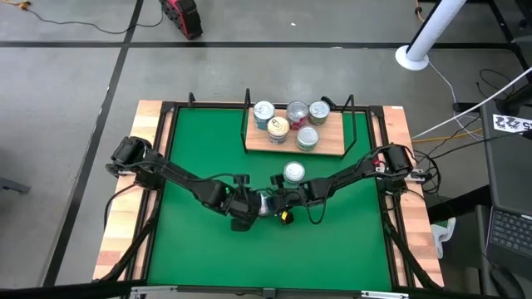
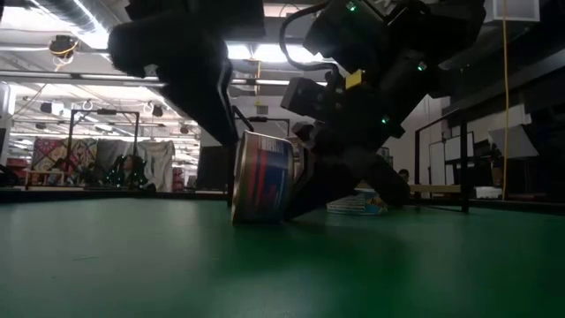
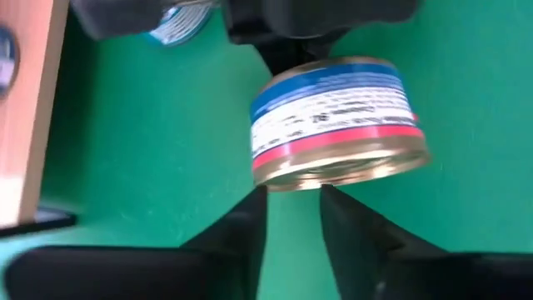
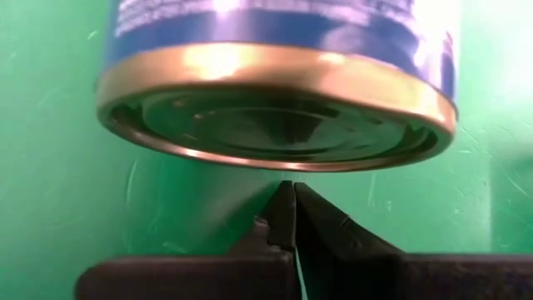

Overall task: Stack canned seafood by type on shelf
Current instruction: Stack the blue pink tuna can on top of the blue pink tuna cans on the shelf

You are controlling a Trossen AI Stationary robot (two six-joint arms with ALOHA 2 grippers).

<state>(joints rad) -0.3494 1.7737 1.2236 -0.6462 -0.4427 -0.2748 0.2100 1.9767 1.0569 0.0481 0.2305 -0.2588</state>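
— Where's the tin (image 2: 263,177) now?

— Mid-tabletop (image 1: 208,232), tipped on its edge between both hands, well short of the shelf (image 1: 332,146) where five others already sit, with one more on the mat near it.

— Which way does it face?

— Its flat faces are nearly vertical, so its short axis runs roughly level, along the line between the two arms.

— And the hands?

— The left hand (image 3: 293,218) has its fingers slightly parted, just off the rim, pinching nothing. The right hand (image 4: 287,215) is pressed together, tip near the base.

— How will it handle?

— Probably rigid, dense, slick-sided — liable to roll. I'd take it across the label band.
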